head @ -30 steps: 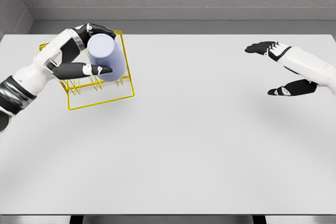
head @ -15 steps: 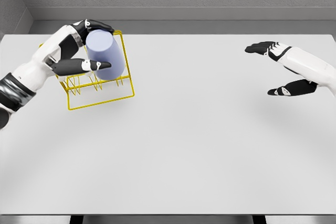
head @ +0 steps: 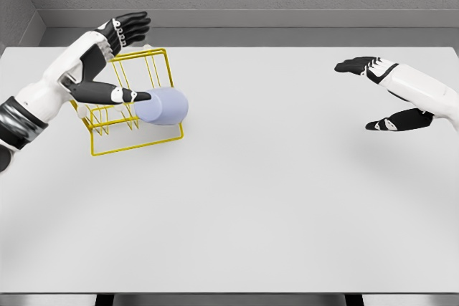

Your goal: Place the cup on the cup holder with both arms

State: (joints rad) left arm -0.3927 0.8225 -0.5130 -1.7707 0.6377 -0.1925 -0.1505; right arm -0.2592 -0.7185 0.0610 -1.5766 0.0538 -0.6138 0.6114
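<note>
White table (head: pixel 287 198) bears tipped lavender cup (head: pixel 163 106).

Pale lavender-blue cup (head: pixel 162 105). Bright yellow wire cup holder (head: pixel 136 116). Plain white table (head: pixel 251 198), grey wall behind. White arms, black fingers: left hand (head: pixel 107 59), right hand (head: pixel 380 94).

White arms (head: pixel 43 91), black fingers (head: pixel 133 26).

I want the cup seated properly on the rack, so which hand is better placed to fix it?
Left. The left hand is open right at the cup holder, its thumb beside the tipped cup. The right hand hangs open far across the table.
</note>
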